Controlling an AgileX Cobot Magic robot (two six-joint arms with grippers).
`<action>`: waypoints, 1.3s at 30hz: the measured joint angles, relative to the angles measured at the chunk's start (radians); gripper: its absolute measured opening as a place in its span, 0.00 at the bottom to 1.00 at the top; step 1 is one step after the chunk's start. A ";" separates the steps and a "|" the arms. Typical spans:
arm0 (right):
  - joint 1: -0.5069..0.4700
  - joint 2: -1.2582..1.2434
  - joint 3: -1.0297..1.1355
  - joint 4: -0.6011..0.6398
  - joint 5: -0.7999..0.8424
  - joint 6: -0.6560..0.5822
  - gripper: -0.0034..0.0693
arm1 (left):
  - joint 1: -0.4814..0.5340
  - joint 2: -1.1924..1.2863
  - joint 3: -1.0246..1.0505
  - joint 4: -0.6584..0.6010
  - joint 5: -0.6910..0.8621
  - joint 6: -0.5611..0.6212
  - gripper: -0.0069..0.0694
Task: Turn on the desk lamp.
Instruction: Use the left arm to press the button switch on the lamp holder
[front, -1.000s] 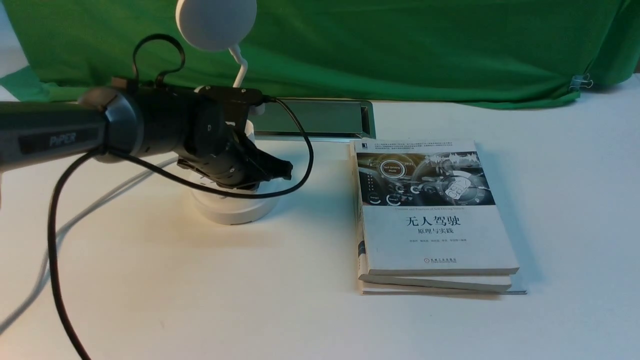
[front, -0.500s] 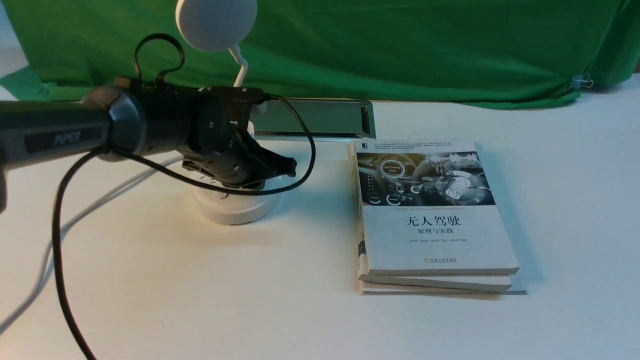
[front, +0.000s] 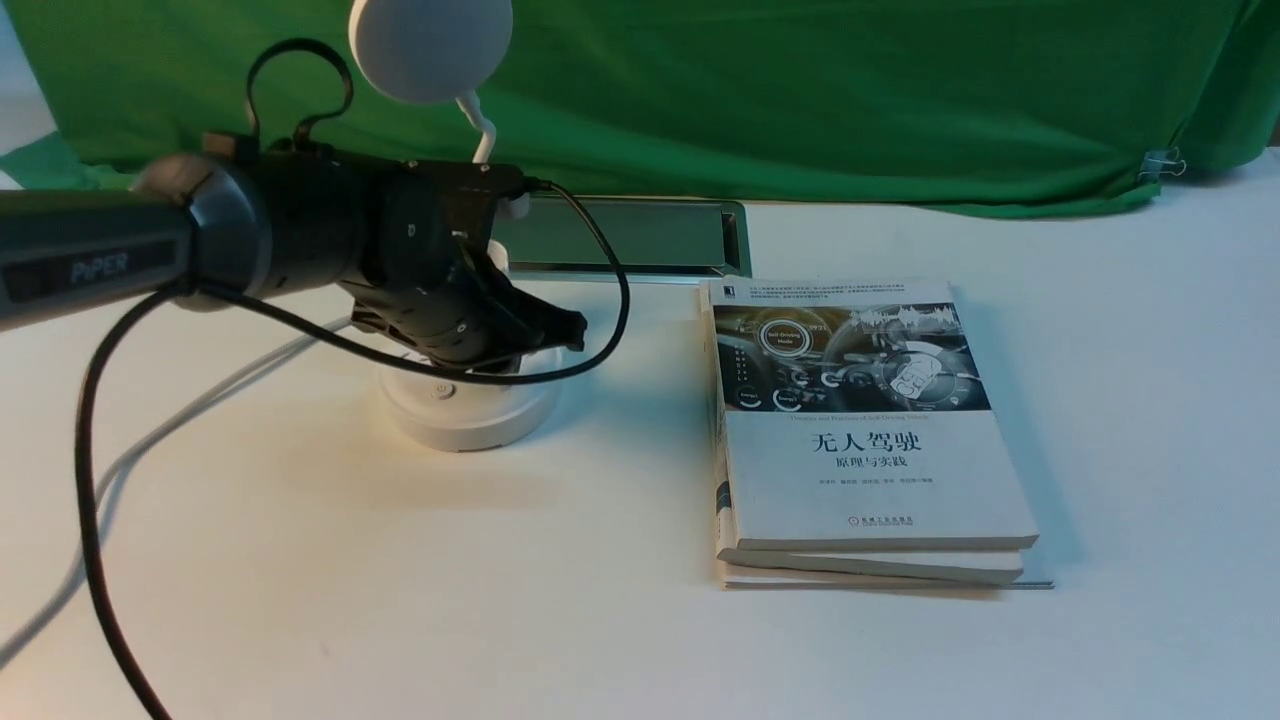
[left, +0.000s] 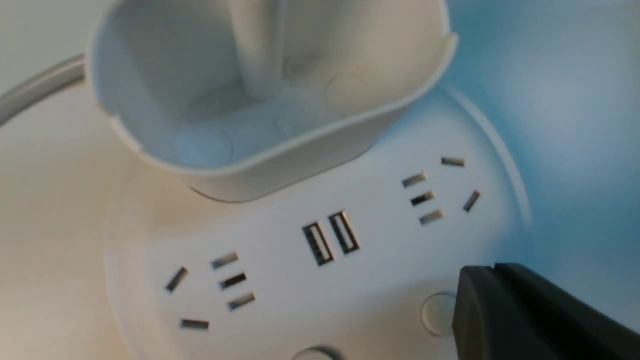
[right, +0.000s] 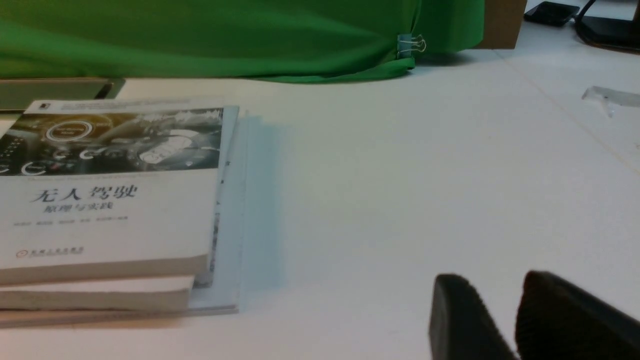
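1. Front: the desk lamp (front: 470, 420) stands on our left, under the left arm; its head looks unlit.
2. Left wrist: our left jaws look pressed together beside a button (left: 439, 314); pressing probably remains.
3. Right wrist: our right jaws sit narrowly parted, uninvolved.
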 joint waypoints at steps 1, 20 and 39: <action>0.000 0.000 0.000 0.000 0.000 0.000 0.38 | 0.000 0.000 0.000 0.010 0.002 0.000 0.12; 0.000 0.000 0.000 0.000 -0.001 0.000 0.38 | 0.000 0.034 -0.003 0.033 0.016 -0.002 0.12; 0.000 0.000 0.000 0.000 0.000 0.000 0.38 | 0.000 0.079 -0.028 0.014 0.014 -0.002 0.12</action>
